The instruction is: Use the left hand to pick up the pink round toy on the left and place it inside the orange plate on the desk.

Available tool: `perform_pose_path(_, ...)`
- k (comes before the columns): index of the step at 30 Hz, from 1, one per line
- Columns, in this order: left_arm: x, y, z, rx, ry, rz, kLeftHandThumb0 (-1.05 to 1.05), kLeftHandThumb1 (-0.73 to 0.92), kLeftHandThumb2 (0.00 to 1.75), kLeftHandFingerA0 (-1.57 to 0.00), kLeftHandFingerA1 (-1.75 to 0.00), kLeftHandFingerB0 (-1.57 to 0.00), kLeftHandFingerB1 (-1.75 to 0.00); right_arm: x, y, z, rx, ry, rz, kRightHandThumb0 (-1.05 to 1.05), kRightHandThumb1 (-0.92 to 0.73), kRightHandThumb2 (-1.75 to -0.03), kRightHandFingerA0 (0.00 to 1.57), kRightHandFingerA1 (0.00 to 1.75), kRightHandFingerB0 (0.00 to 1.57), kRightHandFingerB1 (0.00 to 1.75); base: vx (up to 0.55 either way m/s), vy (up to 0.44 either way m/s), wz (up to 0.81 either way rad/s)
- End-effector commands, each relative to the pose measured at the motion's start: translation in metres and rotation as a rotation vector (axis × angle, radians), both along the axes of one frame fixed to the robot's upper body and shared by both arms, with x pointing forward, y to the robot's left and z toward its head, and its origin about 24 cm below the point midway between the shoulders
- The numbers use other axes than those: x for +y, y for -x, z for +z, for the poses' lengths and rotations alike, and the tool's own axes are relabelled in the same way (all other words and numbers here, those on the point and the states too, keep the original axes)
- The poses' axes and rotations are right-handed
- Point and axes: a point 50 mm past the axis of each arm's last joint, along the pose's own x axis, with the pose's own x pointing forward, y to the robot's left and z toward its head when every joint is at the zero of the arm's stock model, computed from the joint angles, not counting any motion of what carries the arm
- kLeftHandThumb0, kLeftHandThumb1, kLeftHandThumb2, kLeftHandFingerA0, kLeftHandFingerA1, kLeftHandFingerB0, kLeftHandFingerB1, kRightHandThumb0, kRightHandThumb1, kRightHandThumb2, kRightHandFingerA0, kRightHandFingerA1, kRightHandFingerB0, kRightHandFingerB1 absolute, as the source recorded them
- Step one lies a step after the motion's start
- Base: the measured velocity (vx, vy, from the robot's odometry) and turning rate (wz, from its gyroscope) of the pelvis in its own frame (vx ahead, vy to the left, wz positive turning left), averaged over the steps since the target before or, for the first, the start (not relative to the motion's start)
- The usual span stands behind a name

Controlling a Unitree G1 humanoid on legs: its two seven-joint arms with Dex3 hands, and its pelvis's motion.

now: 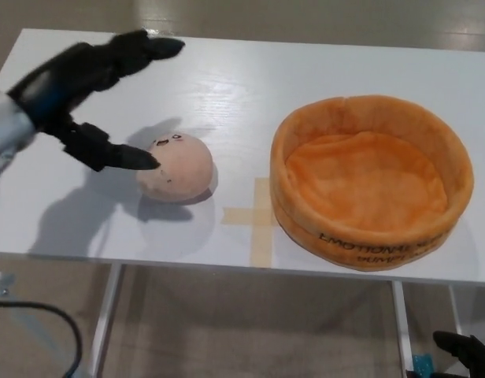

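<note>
The orange plate carries black lettering on its outer wall, too blurred to read.

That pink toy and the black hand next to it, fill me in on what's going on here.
The robot's left hand is open and reaching over the pink round toy, thumb tip at the toy's left side, fingers spread above it. Nothing is gripped yet; the toy sits on the white table. The orange plate to its right is empty. A tape cross lies between them. The right hand hangs low at the bottom right corner.
</note>
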Motion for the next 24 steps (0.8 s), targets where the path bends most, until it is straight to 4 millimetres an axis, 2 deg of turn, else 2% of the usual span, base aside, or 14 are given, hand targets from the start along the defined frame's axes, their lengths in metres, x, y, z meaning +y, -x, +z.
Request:
perform_pose_path(1, -0.016, -0.019, -0.026, 0.016, -0.208, 0.095, -0.63, 0.40, 0.56, 0.00, -0.19, -0.09, -0.27, -0.003, 0.008, -0.005, 0.038, -0.010, -0.010, -0.44, -0.36, -0.72, 0.35, 0.82, 0.22, 0.71, 0.00, 0.000, 0.00)
perform_pose_path(2, -0.018, -0.020, -0.030, 0.022, -0.209, 0.098, -0.53, 0.32, 0.74, 0.00, -0.17, -0.07, -0.32, -0.003, 0.008, -0.005, 0.038, -0.008, -0.006, -0.38, -0.26, -0.89, 0.38, 0.72, 0.23, 0.64, 0.00, 0.000, 0.00)
perform_pose_path(4, -0.020, -0.021, -0.037, 0.032, -0.213, 0.107, -0.62, 0.39, 0.56, 0.00, -0.18, -0.12, -0.28, -0.003, 0.008, -0.005, 0.038, -0.004, 0.002, -0.44, -0.37, -0.72, 0.34, 0.83, 0.21, 0.73, 0.00, 0.000, 0.00)
perform_pose_path(8, -0.023, -0.022, -0.048, 0.063, -0.226, 0.119, -0.62, 0.34, 0.66, -0.04, -0.13, -0.08, -0.28, -0.002, 0.008, -0.005, 0.038, -0.008, 0.008, -0.44, -0.37, -0.72, 0.34, 0.84, 0.21, 0.74, 0.00, 0.000, 0.00)
perform_pose_path(9, -0.025, -0.022, -0.054, 0.083, -0.227, 0.128, -0.61, 0.41, 0.53, 0.00, -0.25, -0.11, -0.28, -0.002, 0.009, -0.006, 0.040, -0.014, 0.005, -0.41, -0.39, -0.71, 0.34, 0.82, 0.22, 0.74, 0.00, 0.000, 0.00)
perform_pose_path(12, -0.027, -0.022, -0.062, 0.109, -0.233, 0.145, -0.62, 0.41, 0.53, 0.00, -0.25, -0.10, -0.28, -0.002, 0.009, -0.006, 0.043, -0.021, 0.000, -0.42, -0.39, -0.70, 0.34, 0.82, 0.22, 0.73, 0.00, 0.000, 0.00)
perform_pose_path(13, -0.028, -0.023, -0.065, 0.111, -0.230, 0.152, -0.61, 0.41, 0.53, -0.01, -0.25, -0.11, -0.28, -0.001, 0.009, -0.006, 0.043, -0.020, 0.000, -0.36, -0.26, -0.88, 0.38, 0.72, 0.26, 0.65, 0.00, 0.000, 0.00)
perform_pose_path(15, -0.029, -0.023, -0.068, 0.112, -0.220, 0.161, -0.62, 0.41, 0.53, -0.01, -0.25, -0.11, -0.28, 0.000, 0.009, -0.006, 0.043, -0.022, -0.001, -0.35, -0.27, -0.89, 0.37, 0.72, 0.25, 0.65, 0.00, 0.000, 0.00)
perform_pose_path(16, -0.031, -0.022, -0.070, 0.115, -0.207, 0.160, -0.61, 0.35, 0.70, -0.06, -0.22, -0.07, -0.31, 0.000, 0.008, -0.006, 0.042, -0.028, -0.002, -0.33, -0.28, -0.89, 0.38, 0.72, 0.26, 0.65, 0.00, 0.000, 0.00)
perform_pose_path(20, -0.035, -0.021, -0.073, 0.110, -0.195, 0.146, -0.56, 0.38, 0.75, -0.04, -0.37, -0.07, -0.39, 0.001, 0.008, -0.006, 0.035, -0.037, -0.012, -0.34, -0.27, -0.89, 0.39, 0.72, 0.27, 0.65, 0.00, 0.000, 0.00)
perform_pose_path(21, -0.036, -0.021, -0.074, 0.102, -0.194, 0.144, -0.60, 0.41, 0.70, -0.26, -0.41, -0.13, -0.37, 0.000, 0.008, -0.006, 0.035, -0.032, -0.009, -0.39, -0.38, -0.71, 0.37, 0.83, 0.25, 0.73, 0.00, 0.000, 0.00)
perform_pose_path(22, -0.037, -0.020, -0.074, 0.096, -0.193, 0.143, -0.60, 0.41, 0.70, -0.26, -0.41, -0.13, -0.37, 0.000, 0.008, -0.006, 0.035, -0.028, -0.007, -0.39, -0.38, -0.71, 0.37, 0.83, 0.25, 0.73, 0.00, 0.000, 0.00)
perform_pose_path(23, -0.038, -0.019, -0.076, 0.096, -0.156, 0.142, -0.35, 0.61, 0.60, -0.80, -0.51, -0.37, -0.33, 0.000, 0.007, -0.006, 0.036, -0.027, -0.005, -0.34, -0.27, -0.89, 0.39, 0.73, 0.27, 0.66, 0.00, 0.000, 0.00)
perform_pose_path(24, -0.038, -0.019, -0.076, 0.099, -0.130, 0.144, -0.35, 0.61, 0.60, -0.80, -0.51, -0.37, -0.33, 0.000, 0.007, -0.006, 0.037, -0.029, -0.005, -0.34, -0.27, -0.89, 0.39, 0.73, 0.27, 0.66, 0.00, 0.000, 0.00)
